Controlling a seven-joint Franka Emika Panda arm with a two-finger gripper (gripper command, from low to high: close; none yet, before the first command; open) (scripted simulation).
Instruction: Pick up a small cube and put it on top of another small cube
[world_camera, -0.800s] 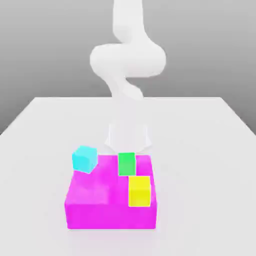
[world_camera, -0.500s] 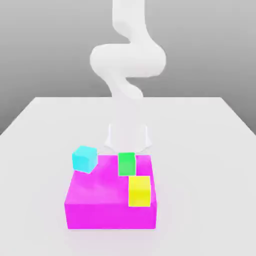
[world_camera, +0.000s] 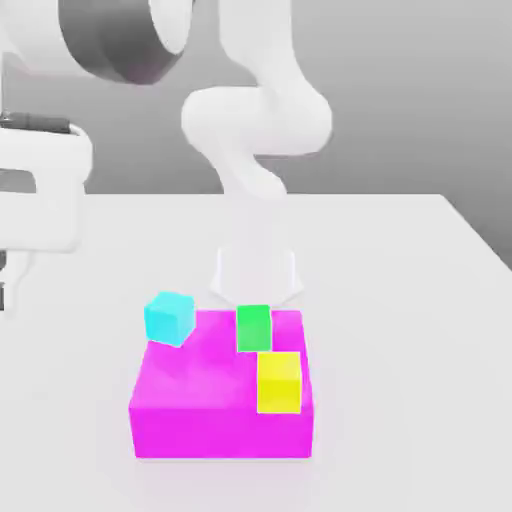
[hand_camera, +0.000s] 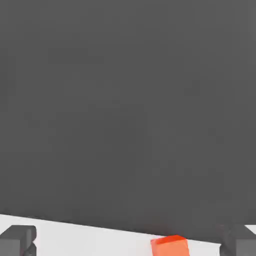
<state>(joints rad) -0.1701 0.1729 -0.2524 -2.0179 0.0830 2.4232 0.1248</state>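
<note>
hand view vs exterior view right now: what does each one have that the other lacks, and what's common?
Hand view: a small red-orange cube on the white surface, with the two dark fingertips of the open gripper standing wide apart on either side of it, not touching.
Exterior view: a magenta block carrying a cyan cube, a green block and a yellow cube, plus the white arm.
Shared: the white table.
</note>
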